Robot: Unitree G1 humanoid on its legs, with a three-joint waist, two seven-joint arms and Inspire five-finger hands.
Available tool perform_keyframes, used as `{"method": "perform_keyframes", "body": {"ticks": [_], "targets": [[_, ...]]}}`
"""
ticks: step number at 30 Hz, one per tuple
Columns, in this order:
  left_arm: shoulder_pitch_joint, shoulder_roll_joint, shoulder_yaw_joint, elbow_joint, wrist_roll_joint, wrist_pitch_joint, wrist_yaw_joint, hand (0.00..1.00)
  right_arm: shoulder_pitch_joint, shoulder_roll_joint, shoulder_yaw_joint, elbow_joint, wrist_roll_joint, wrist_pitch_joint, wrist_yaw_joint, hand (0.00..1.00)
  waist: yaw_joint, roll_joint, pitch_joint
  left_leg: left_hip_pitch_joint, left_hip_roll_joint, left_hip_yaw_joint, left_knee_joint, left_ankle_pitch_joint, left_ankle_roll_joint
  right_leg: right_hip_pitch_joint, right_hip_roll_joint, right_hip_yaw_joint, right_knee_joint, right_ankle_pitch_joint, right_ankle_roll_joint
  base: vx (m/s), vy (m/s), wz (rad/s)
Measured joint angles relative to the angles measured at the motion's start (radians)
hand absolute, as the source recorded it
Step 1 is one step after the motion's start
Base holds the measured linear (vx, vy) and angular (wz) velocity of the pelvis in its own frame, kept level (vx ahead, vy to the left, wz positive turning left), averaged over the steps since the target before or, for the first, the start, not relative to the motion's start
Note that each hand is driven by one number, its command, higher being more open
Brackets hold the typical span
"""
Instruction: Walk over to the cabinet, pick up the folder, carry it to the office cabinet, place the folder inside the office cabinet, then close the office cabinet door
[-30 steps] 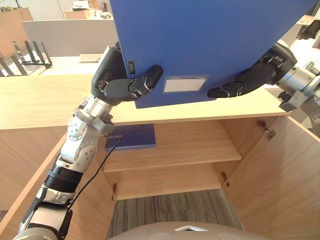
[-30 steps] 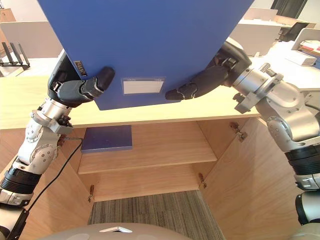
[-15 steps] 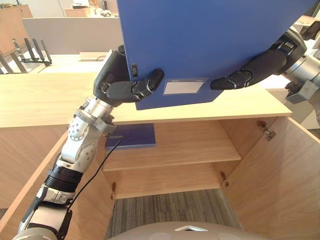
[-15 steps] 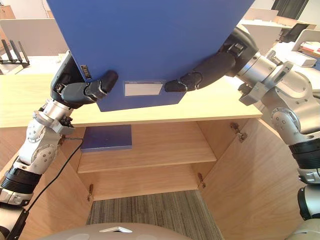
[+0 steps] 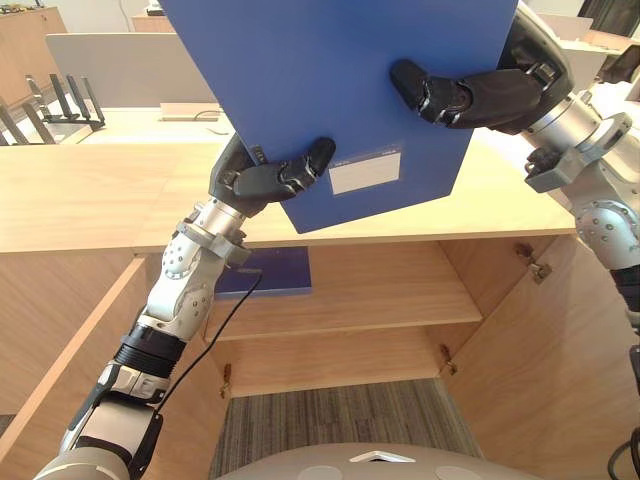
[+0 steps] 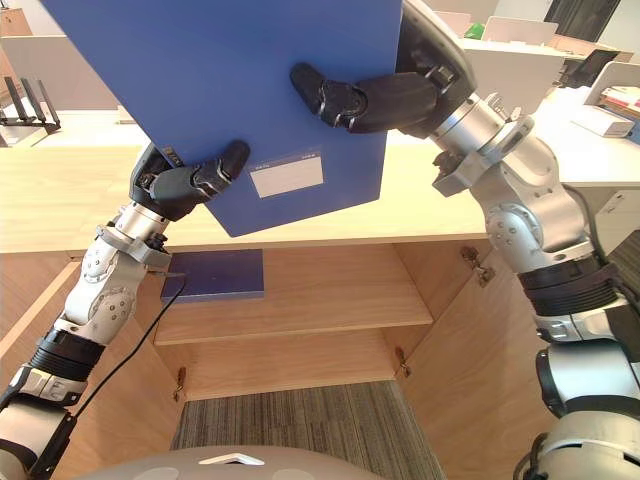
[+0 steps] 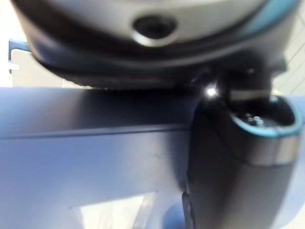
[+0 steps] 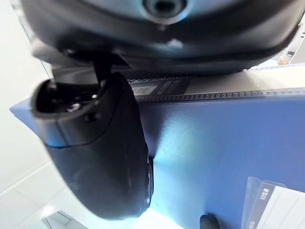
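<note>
Blue folder (image 5: 330, 90) aslant over cabinet (image 5: 90, 200), pinched by left robot hand (image 5: 268, 180), right robot hand (image 5: 470, 97)

The left arm rises from below the folder (image 5: 330, 80), elbow bent, its silver forearm leaning up to the folder's lower left corner. There the left hand (image 5: 268, 180) clamps the corner, thumb curled across the front face. The right arm reaches in from the folder's right side, wrist bent at its edge. The right hand (image 5: 470, 95) pinches higher up, thumb laid flat across the front; its fingers probably press behind.
</note>
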Motion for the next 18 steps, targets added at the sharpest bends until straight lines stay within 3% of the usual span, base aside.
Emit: {"method": "perform_keyframes", "body": {"ticks": [9,10,18], "targets": [[0.0,-0.038,-0.01,0.031,-0.009,0.003,0.013,0.0,0.013,0.089,0.003,0.041,-0.012,-0.004,-0.043,0.0,0.0,0.0,0.0,-0.003,0.001,-0.016,0.002,0.002,-0.001,0.002,0.0,-0.008,0.0,0.0,-0.001,0.0,-0.002,0.01],[0.0,-0.038,-0.011,0.034,-0.009,0.003,0.014,1.0,0.025,0.099,0.0,0.041,-0.012,-0.004,-0.045,0.0,0.0,0.0,-0.001,-0.003,0.001,-0.018,0.002,0.002,-0.001,0.003,-0.001,-0.009,0.0,0.0,-0.001,-0.04,-0.017,0.03],[0.024,-0.039,-0.051,0.118,-0.006,0.033,0.02,1.0,0.133,0.139,0.018,0.041,-0.035,0.01,-0.081,0.0,0.0,-0.001,-0.002,-0.004,0.001,-0.025,0.002,0.003,-0.002,0.006,-0.002,-0.015,-0.001,0.0,-0.005,-0.03,-0.016,0.02]]}}
